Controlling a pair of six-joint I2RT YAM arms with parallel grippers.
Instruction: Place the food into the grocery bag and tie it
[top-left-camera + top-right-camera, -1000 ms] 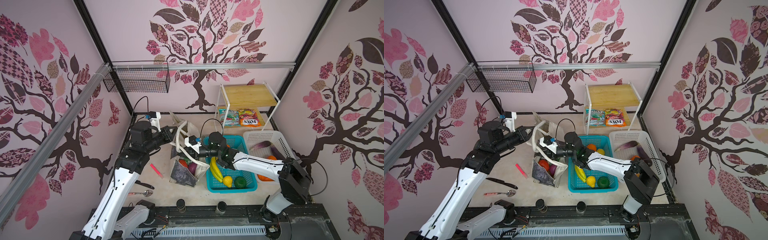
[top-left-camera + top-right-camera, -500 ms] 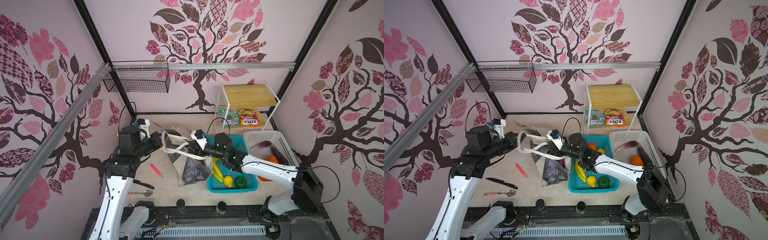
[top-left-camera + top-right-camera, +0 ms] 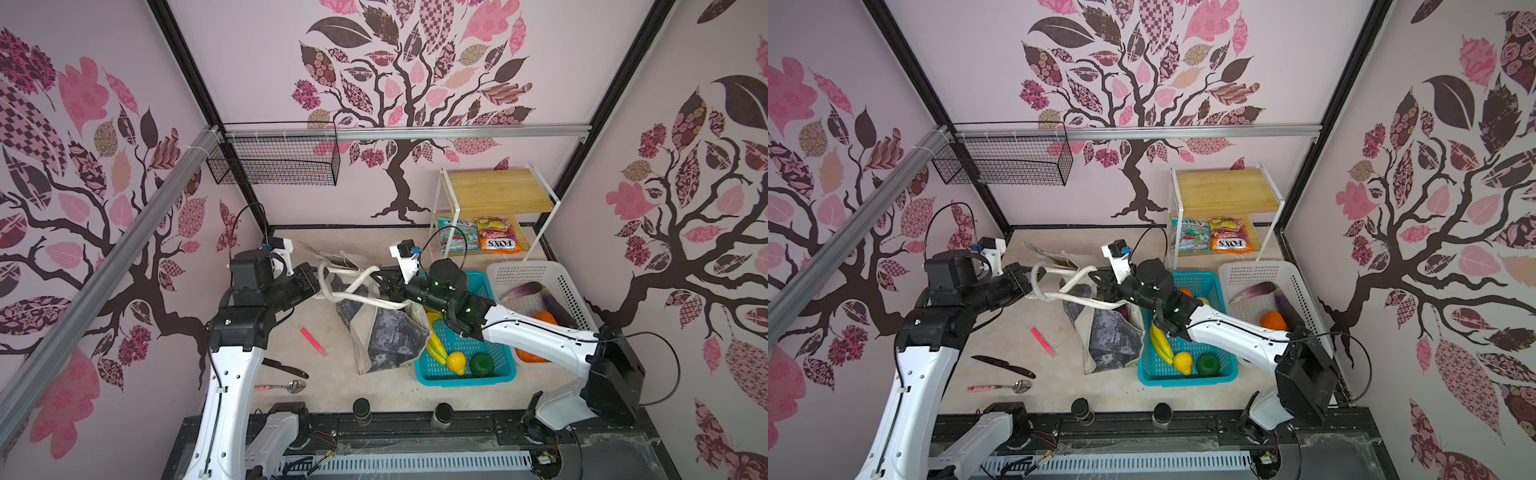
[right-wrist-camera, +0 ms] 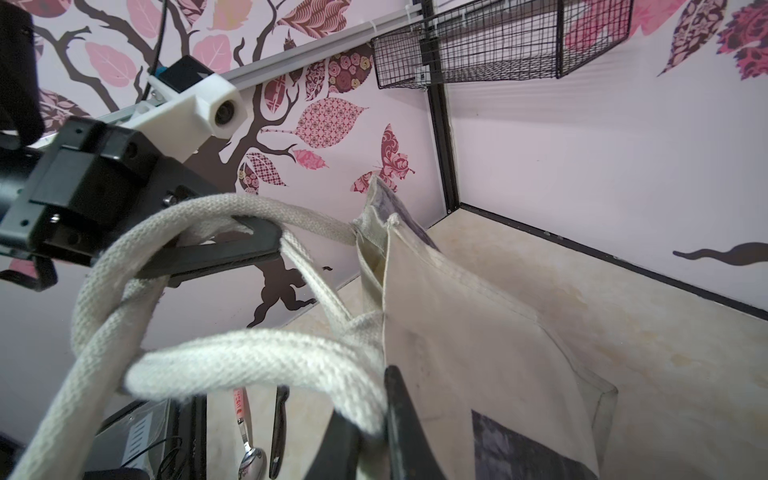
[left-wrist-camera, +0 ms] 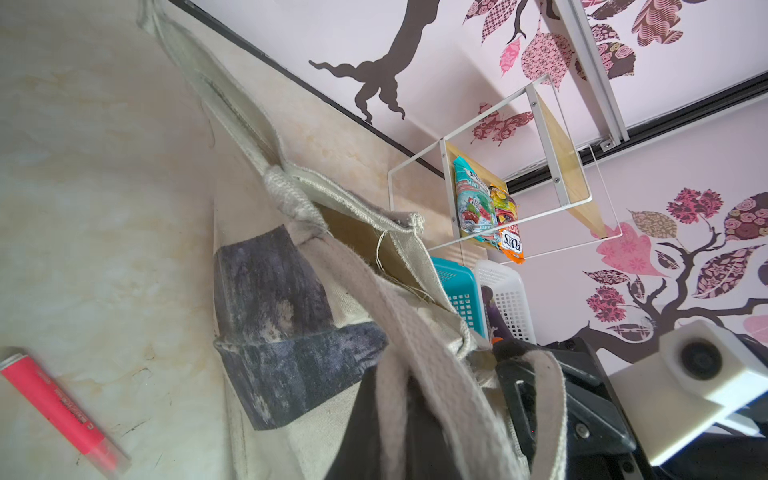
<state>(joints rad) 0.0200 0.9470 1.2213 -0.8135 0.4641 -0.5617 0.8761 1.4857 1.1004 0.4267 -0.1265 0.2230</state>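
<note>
Your grocery bag slumps on the table against the teal basket, its strap handles crossed in a loose twist running left to right. Left jaws pinch one strap, right jaws the other, both beside the crossing. Bananas and a lemon lie in that basket.

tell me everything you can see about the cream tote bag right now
The bag is cream canvas with dark grey mottled prints. It sits slumped and creased on the table beside the teal basket. Its two thick woven handles are crossed in a loose twist and stretched sideways, one gripped by the left end effector and one by the right end effector.
</note>
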